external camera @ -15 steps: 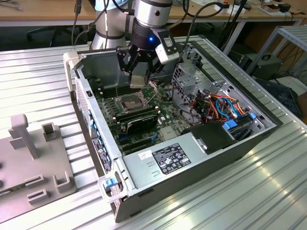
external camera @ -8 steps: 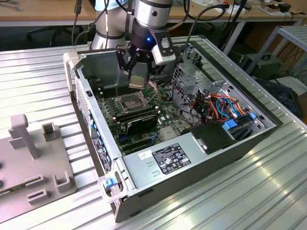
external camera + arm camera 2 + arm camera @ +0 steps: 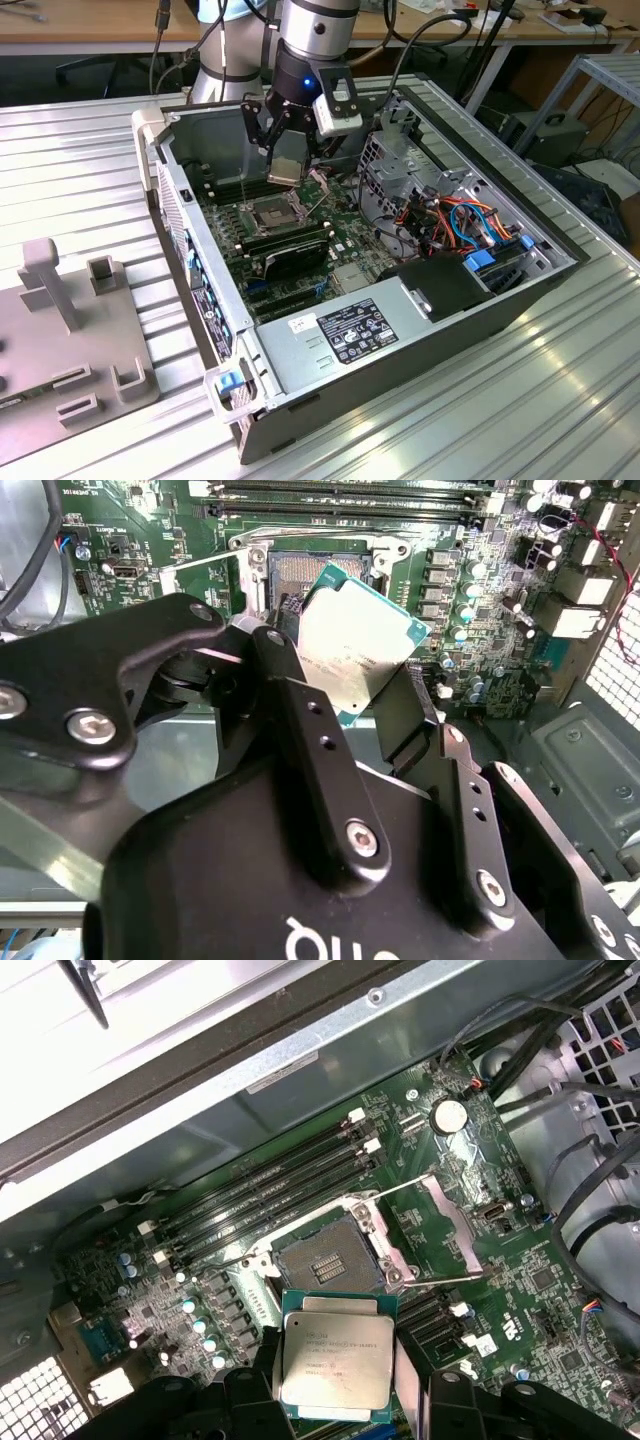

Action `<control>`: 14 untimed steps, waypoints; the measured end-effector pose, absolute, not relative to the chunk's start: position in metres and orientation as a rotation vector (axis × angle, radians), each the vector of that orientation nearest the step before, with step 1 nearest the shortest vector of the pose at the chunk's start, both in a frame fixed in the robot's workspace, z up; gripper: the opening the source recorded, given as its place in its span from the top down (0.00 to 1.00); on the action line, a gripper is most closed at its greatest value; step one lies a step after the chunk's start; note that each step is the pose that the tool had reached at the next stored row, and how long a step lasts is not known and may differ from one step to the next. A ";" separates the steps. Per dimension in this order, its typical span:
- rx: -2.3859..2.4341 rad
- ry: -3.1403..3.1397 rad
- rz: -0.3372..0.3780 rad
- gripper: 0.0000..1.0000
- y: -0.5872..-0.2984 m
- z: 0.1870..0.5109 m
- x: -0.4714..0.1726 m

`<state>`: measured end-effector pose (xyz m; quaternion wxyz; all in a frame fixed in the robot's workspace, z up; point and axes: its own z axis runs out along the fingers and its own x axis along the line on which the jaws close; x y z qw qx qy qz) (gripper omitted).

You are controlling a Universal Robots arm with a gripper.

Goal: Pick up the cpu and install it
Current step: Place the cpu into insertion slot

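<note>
Black gripper links and fingers crowd the second wrist view, and between their tips sits the cpu, its silver-grey lid facing the camera. The jaws are clamped on it, pressing two opposite edges of the square and leaving the other two edges free. In the exterior view the gripper hangs inside the opened computer case, with the chip held off the motherboard and the socket directly beneath the fingertips, clearly apart from it. In the first wrist view the socket's frame is bare, and its metal latch plate is swung up and away on the side beyond the tool, so nothing covers the seat. The chip looks somewhat tilted against the board rather than level with it, and it is not yet seated. I would judge the cpu light, thin and quite stiff, its smooth lid apt to slip under a weak squeeze. Its underside and the socket's contacts are likely the delicate parts. An edge hold like this one, clear of both faces, seems right.
</note>
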<state>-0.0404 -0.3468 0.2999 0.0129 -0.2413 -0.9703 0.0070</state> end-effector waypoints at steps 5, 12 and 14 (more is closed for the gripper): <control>-0.752 -3.024 0.022 0.45 -0.347 0.300 -0.040; -0.776 -3.017 0.022 0.45 -0.347 0.300 -0.040; -0.802 -3.011 0.021 0.45 -0.347 0.300 -0.040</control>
